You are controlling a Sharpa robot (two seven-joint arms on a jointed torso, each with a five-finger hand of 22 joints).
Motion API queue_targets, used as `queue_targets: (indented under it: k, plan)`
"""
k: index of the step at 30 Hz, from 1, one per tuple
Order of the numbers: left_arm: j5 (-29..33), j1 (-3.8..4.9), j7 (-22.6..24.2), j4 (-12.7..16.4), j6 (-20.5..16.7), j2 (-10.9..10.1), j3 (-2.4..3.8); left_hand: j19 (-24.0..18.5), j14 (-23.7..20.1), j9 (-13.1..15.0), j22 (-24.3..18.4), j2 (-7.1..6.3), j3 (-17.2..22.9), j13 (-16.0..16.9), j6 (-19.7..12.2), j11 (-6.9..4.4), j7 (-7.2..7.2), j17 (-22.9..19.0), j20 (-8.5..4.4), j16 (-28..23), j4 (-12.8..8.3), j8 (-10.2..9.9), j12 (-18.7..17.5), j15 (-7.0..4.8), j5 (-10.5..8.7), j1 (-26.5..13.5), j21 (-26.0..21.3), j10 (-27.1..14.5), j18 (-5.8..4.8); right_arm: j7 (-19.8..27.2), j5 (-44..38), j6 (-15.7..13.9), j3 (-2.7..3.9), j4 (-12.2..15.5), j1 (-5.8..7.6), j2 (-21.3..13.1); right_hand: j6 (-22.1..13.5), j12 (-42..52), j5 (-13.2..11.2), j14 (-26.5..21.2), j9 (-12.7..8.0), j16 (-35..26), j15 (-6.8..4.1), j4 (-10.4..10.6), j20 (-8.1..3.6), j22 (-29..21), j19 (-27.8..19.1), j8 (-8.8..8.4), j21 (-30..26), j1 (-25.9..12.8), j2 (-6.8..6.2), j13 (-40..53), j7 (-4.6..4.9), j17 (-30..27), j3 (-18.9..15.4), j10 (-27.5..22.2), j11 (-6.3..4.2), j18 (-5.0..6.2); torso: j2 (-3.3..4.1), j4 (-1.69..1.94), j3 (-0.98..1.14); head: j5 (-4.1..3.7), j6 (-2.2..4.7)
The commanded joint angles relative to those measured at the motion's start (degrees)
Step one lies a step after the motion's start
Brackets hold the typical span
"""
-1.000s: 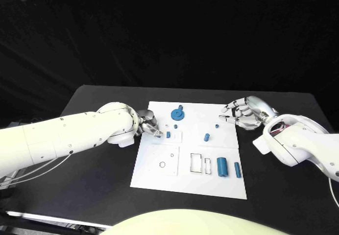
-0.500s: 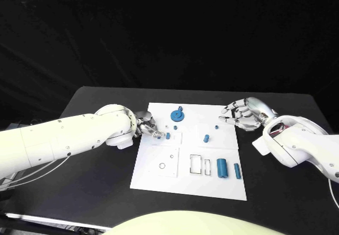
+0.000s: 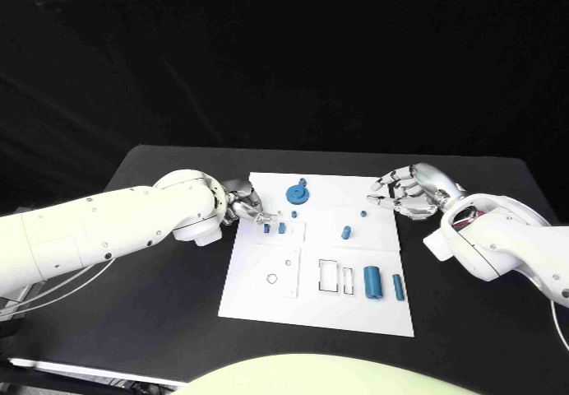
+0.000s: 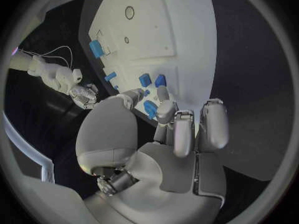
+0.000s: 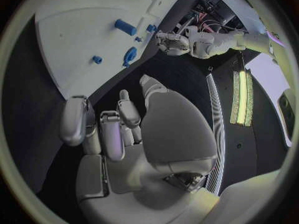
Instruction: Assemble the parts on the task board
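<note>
The white task board (image 3: pixel 356 309) lies mid-table. On it are a blue gear (image 3: pixel 298 193), several small blue pieces, two of them side by side (image 3: pixel 275 228), and a blue cylinder (image 3: pixel 373 281) beside a thin blue bar (image 3: pixel 399 286). My left hand (image 3: pixel 246 206) hovers at the board's left edge, just short of the pair, fingers loosely bent and holding nothing. In the left wrist view that pair (image 4: pixel 152 79) lies beyond my fingertips (image 4: pixel 165 107). My right hand (image 3: pixel 409 189) hangs off the board's far right corner, fingers loosely bent, nothing in it.
The board has empty rectangular slots (image 3: pixel 335 276) and round holes (image 3: pixel 273 278) on its near half. Bare black table (image 3: pixel 154 288) surrounds the board. Both white forearms reach in from the sides.
My left hand has drawn back from the board, and a second small blue piece now lies uncovered beside the first. The right hand has not moved.
</note>
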Motion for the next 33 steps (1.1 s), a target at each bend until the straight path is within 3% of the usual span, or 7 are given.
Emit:
queue_targets:
  k: [1, 4, 6, 11, 15, 19, 33]
  plan:
    - [4.1, 0.10, 2.1, 0.5, -2.0, -0.3, 0.67, -1.4, 5.4, -0.1, -1.3, 0.12, -1.7, -1.6, -0.6, 0.35, 0.37, 13.2, 0.09, -0.7, 0.0, -0.6, -1.1, 0.37, -0.07, -1.2, -0.9, -1.4, -0.09, 0.4, -0.4, -0.1, 0.01, 0.0, -0.05, 0.0, -0.3, -0.1, -0.3, 3.9, -0.1, -0.2, -0.32, 0.1, -0.33, 2.7, 0.0, 0.21, -0.3, -0.5, 0.21, 0.0, -0.03, 7.2, 0.3, 0.1, -0.23, 1.12, 0.04, -0.05, 0.02, 0.00, 0.10]
    - [7.5, 0.30, 5.8, 0.5, -4.0, -0.6, 1.19, -5.0, 3.8, 0.0, -5.9, 1.04, -3.9, -6.9, -3.4, 1.43, 1.54, 9.5, 0.78, -2.9, 0.0, -1.3, -4.7, 1.29, -0.34, -1.0, -3.3, -6.3, 0.86, 0.4, -0.4, -0.1, 0.01, -0.1, -0.05, 0.1, -0.3, -0.1, -0.3, 3.9, -0.1, -0.2, -0.32, 0.1, -0.33, 2.7, 0.0, 0.21, -0.3, -0.5, 0.21, 0.0, -0.03, 7.2, 0.3, 0.1, -0.23, 1.12, 0.01, -0.10, 0.03, -0.07, 0.17]
    - [9.2, 0.44, 9.7, 0.3, -5.8, -0.5, 1.36, -13.6, -1.5, -0.7, -16.3, 2.43, -5.2, -17.7, -8.9, 3.88, 4.15, 0.0, 2.49, -9.0, 0.0, -2.7, -11.8, 3.44, -0.31, 0.2, -9.5, -17.9, 2.89, 0.4, -0.4, -0.2, 0.01, -0.2, -0.05, 0.1, -0.3, -0.1, -0.3, 3.9, -0.1, -0.2, -0.32, 0.1, -0.33, 2.7, 0.0, 0.21, -0.3, -0.5, 0.21, 0.0, -0.03, 7.2, 0.3, 0.1, -0.23, 1.12, -0.01, -0.11, 0.10, -0.10, 0.21]
    - [6.1, 0.55, 20.3, -0.3, -8.6, 0.5, 1.14, -27.9, -17.1, -4.7, -34.0, 2.53, -2.1, -21.4, -16.9, 7.72, 8.21, -18.8, 5.80, -22.3, -0.4, -4.6, -14.0, 6.97, 0.35, 13.0, -23.3, -28.4, 5.91, 0.5, -0.4, -0.5, 0.01, -0.2, -0.05, 0.1, -0.4, -0.2, -0.3, 3.9, -0.1, -0.3, -0.32, 0.1, -0.34, 2.6, -0.1, 0.28, -0.5, -0.5, 0.23, -0.2, -0.02, 7.0, 0.4, 0.0, -0.22, 1.16, 0.09, -0.11, 0.09, -0.50, 0.47]
    - [0.5, 0.50, 26.8, -0.4, -11.2, 1.7, 0.50, -28.2, -21.3, -8.6, -35.4, 0.16, 1.0, -23.9, -16.0, 7.77, 8.26, -23.8, 6.43, -24.9, -1.0, -5.6, -14.2, 7.27, 0.13, 20.9, -25.7, -29.3, 6.17, 0.7, -0.4, -0.7, 0.01, -0.3, -0.05, 0.2, -0.4, -0.2, -0.3, 3.9, -0.1, -0.3, -0.32, 0.1, -0.34, 2.5, -0.1, 0.28, -0.6, -0.5, 0.24, -0.2, -0.02, 7.0, 0.4, 0.0, -0.22, 1.17, 0.19, -0.11, -0.02, -0.82, 0.66]
    - [-7.4, 0.43, 29.0, -1.1, -12.6, 3.0, -0.28, -28.0, -25.2, -14.9, -37.4, -2.54, 0.6, -35.0, -16.8, 7.75, 8.14, -30.6, 6.59, -29.2, -0.5, -9.2, -26.9, 7.73, -0.32, 23.6, -29.1, -31.5, 6.23, 0.8, -0.4, -0.9, 0.01, -0.3, -0.05, 0.2, -0.4, -0.3, -0.2, 3.8, -0.1, -0.5, -0.32, 0.1, -0.34, 2.4, -0.2, 0.29, -0.8, -0.5, 0.25, -0.2, -0.02, 6.7, 0.4, 0.0, -0.22, 1.21, 0.19, -0.19, 0.03, -0.87, 0.83]
    - [-20.2, 0.31, 28.2, -7.0, -8.9, 7.3, -1.90, -26.4, -23.7, -21.3, -36.9, -2.90, -3.0, -42.6, -12.4, 8.05, 6.41, -33.1, 6.36, -26.5, -1.1, -12.2, -32.8, 7.35, 0.18, 28.2, -28.8, -29.6, 6.11, 1.1, -0.4, -1.1, 0.01, -0.3, -0.05, 0.5, -0.5, -0.3, -0.2, 3.7, -0.1, -0.6, -0.32, 0.1, -0.34, 2.3, -0.3, 0.32, -1.0, -0.4, 0.36, -0.3, -0.01, 6.4, 0.5, -0.1, -0.23, 1.27, 0.25, -0.15, -0.05, -1.28, 1.12]
